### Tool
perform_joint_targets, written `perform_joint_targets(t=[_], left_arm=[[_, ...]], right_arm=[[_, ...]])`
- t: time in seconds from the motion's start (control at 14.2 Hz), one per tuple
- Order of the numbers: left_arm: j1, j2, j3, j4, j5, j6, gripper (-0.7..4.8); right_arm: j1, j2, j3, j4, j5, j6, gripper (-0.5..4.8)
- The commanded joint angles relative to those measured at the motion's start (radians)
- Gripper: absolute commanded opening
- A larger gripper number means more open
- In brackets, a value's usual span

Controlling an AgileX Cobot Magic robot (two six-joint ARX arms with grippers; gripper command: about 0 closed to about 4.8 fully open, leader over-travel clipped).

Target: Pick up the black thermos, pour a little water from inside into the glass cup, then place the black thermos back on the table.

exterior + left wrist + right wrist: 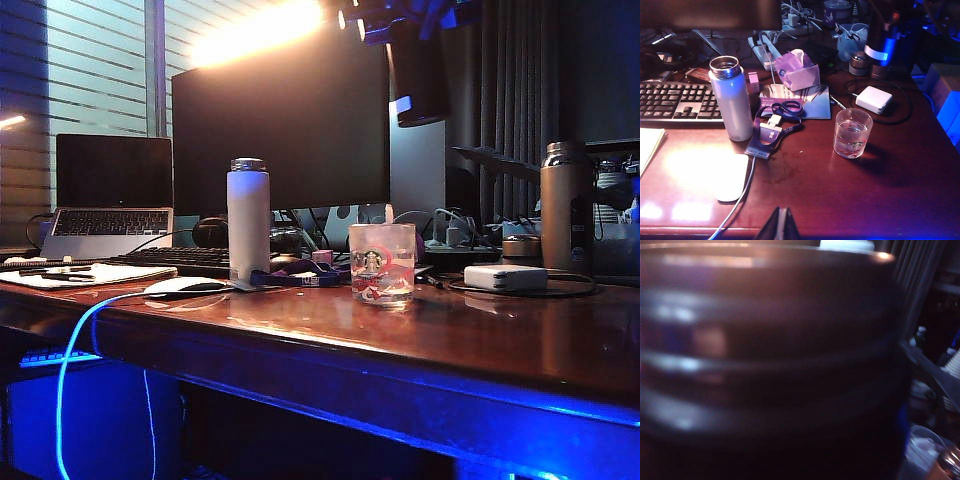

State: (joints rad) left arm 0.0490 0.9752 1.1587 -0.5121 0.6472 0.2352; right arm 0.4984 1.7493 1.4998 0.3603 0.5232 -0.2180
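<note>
Above the table (pixel 480 340), black thermos (pixel 418 78) in grip of right pincer (pixel 412 35); left pincer (pixel 780 225) closed, over front edge.

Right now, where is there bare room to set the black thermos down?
Bare wood lies along the table's front edge, between the mouse and the glass cup, and right of the cup, in front of the white adapter. Behind, by the white bottle, it's crowded. The right pincer holds the black thermos aloft; the left pincer hovers over the front edge.
</note>
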Motion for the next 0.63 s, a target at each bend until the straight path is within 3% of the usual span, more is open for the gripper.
perform_joint_targets(t=[0.07, 0.63], left_arm=[[0.000, -0.002, 0.003, 0.012, 0.004, 0.000, -0.02], [0.000, -0.002, 0.003, 0.012, 0.004, 0.000, -0.02]], right_arm=[[0.002, -0.023, 0.006, 0.009, -0.005, 0.000, 0.49], [-0.010, -0.051, -0.096, 0.004, -0.002, 0.000, 0.49]])
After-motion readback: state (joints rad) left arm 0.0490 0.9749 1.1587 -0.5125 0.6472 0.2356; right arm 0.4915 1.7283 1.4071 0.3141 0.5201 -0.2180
